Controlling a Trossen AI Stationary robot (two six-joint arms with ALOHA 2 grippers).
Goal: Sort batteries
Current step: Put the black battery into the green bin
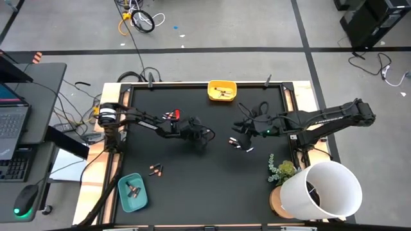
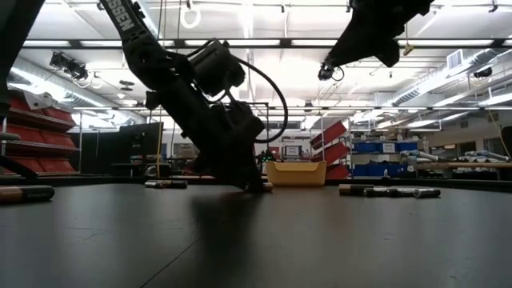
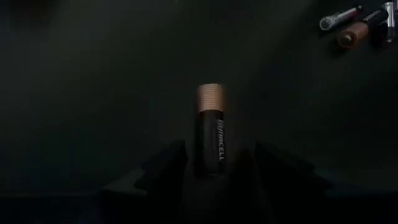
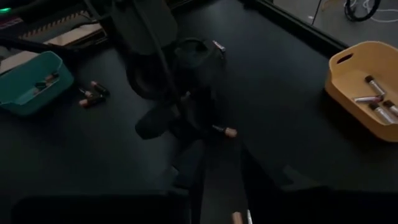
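Observation:
My left gripper (image 1: pixel 200 136) is low over the middle of the black table and shut on a copper-and-black battery (image 3: pixel 211 130); it also shows in the right wrist view (image 4: pixel 222 130). My right gripper (image 1: pixel 246 131) hangs open and empty above the table, right of the left one. A few batteries (image 1: pixel 241 144) lie on the table just below it. More batteries lie loose at the near left (image 1: pixel 156 169) and by the left arm (image 1: pixel 170 115). Some lie in the yellow tray (image 1: pixel 222 90) and some in the teal tray (image 1: pixel 133 192). My left gripper pinches the battery's black end (image 3: pixel 210 167) between its two fingers, which lie along it. The copper end (image 3: pixel 211 98) sticks out past the fingertips. The fingers slant down to the table top. Whether the battery rests on the table, I cannot tell.
The yellow tray stands at the table's far edge and the teal tray at the near left corner. A white bucket (image 1: pixel 324 189) and a small plant (image 1: pixel 281 170) stand at the near right. A raised frame runs round the table.

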